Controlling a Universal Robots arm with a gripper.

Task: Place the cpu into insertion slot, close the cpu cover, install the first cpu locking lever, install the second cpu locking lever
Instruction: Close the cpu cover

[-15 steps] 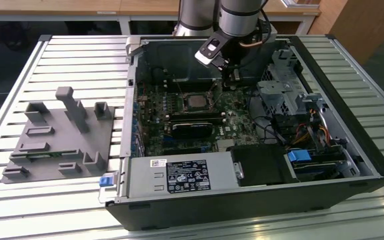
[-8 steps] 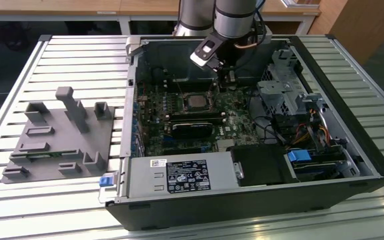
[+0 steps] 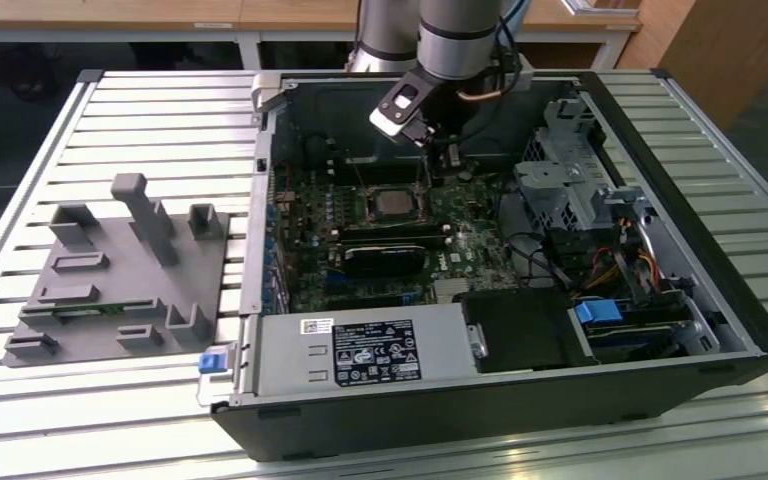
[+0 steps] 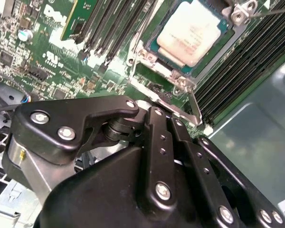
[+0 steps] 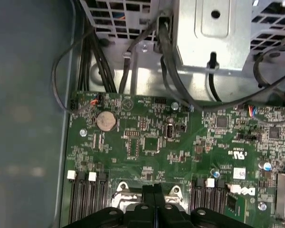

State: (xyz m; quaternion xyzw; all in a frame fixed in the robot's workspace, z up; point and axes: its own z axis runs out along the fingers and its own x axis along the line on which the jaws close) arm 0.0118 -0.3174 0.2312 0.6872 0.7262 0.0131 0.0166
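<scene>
Silvery-tan metal marks the cpu (image 4: 192, 31), a small flat square already seated face up in the insertion slot (image 4: 149, 45) on a green circuit board. The board lies inside an open black computer case (image 3: 704, 250) that rests on a slatted metal counter (image 3: 131, 110).

In the exterior view the arm reaches down into the case. The tool (image 3: 440, 155) hangs just beyond the chip (image 3: 394, 203), on the side toward the case's metal drive cages.

In the second wrist view the black tool (image 4: 164, 116) is low over the board. Its jaws are drawn almost together at the raised free edge of the cpu cover (image 4: 192, 107), and they are not pinching that thin silver plate. The cover stands tilted up rather than flat, and its lower edge meets the socket side nearest the tool. The plate therefore sits between the tool and the chip, with the uncovered chip just past it. Long black memory slots (image 4: 237, 61) run beside the socket.
</scene>
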